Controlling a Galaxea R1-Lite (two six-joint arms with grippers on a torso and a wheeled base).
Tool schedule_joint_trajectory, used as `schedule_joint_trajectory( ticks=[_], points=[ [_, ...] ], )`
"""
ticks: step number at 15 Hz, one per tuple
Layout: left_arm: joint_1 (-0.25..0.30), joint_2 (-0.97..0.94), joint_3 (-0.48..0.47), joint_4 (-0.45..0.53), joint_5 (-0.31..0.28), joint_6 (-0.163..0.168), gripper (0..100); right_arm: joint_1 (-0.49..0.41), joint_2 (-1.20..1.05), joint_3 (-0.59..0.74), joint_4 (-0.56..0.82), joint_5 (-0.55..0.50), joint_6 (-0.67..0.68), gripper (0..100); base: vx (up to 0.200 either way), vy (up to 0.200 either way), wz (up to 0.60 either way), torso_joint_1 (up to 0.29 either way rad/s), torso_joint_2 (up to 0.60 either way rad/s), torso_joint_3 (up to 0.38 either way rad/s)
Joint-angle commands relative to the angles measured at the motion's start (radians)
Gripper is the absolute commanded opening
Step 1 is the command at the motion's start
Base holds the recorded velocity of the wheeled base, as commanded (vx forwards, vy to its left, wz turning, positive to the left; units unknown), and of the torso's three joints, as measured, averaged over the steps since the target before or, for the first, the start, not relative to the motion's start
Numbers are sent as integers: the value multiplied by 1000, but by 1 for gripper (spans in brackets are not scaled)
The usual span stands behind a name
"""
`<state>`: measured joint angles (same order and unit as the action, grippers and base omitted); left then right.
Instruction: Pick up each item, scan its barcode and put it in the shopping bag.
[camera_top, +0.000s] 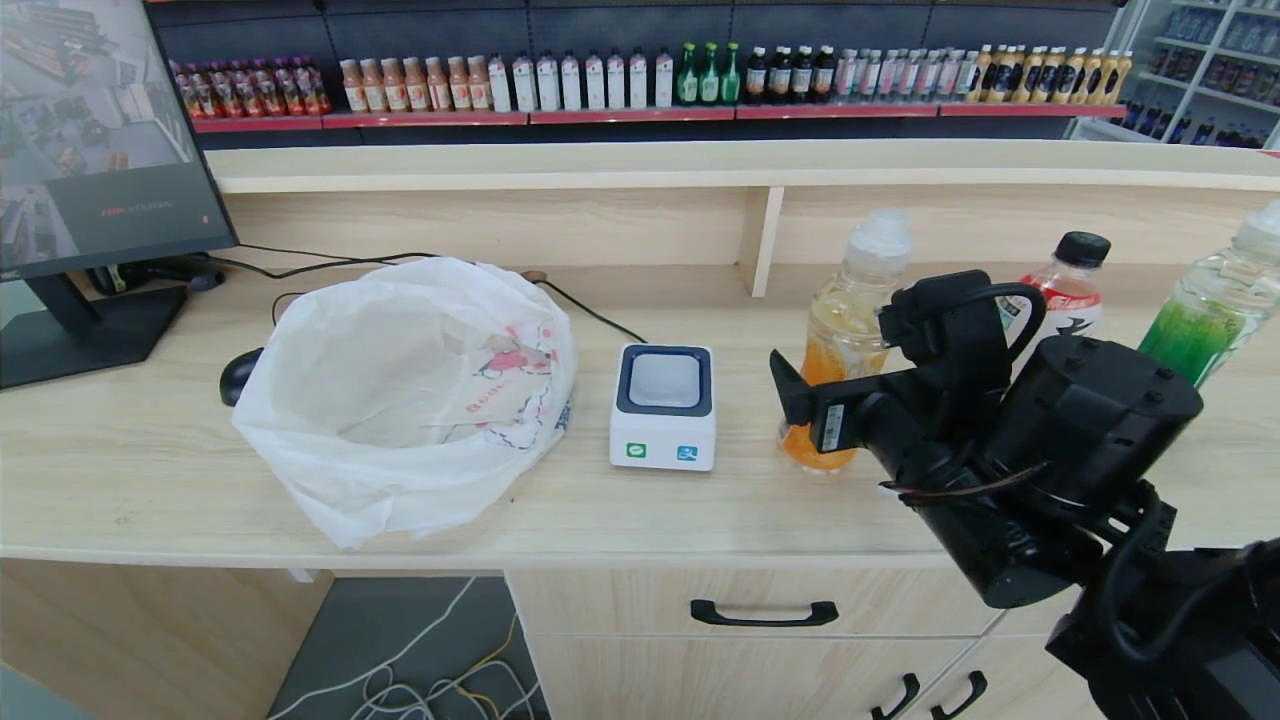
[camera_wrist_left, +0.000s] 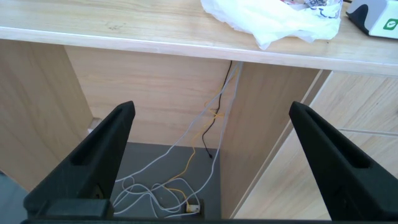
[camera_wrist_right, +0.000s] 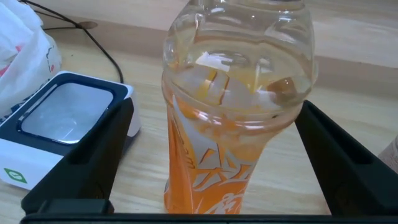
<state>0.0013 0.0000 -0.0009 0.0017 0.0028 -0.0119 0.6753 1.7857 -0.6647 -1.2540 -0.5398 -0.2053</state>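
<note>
**Wooden counter and its load**

A pale wooden counter (camera_top: 700, 510) carried a white scanner (camera_top: 663, 405). Just left of the scanner slumped an open white shopping bag (camera_top: 410, 390). A black mouse (camera_top: 238, 375) lay beyond the bag, and a monitor stand (camera_top: 85, 330) stood farther left. Near the scanner's right stood an orange drink bottle (camera_top: 845, 330). A black-capped bottle (camera_top: 1075, 285) and a green bottle (camera_top: 1215, 310) stood farther right. A black cable (camera_top: 590, 312) ran behind the scanner.

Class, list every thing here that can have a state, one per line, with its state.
shopping bag, open, mouth up
orange bottle, upright, capped
black-capped bottle, upright, capped
right pincer, open around orange bottle
left pincer, open
drawer, shut
monitor, on
</note>
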Motion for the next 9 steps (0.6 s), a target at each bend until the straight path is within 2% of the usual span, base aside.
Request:
schedule_joint_trajectory(
  ticks=[1,9],
  points=[
    [0,0,-1,0,0,0,100,-5,15,-26,-2,0,1,100,0,0,0,0,0,0],
    [0,0,1,0,0,0,100,-22,49,-58,-2,11,1,100,0,0,0,0,0,0]
  ],
)
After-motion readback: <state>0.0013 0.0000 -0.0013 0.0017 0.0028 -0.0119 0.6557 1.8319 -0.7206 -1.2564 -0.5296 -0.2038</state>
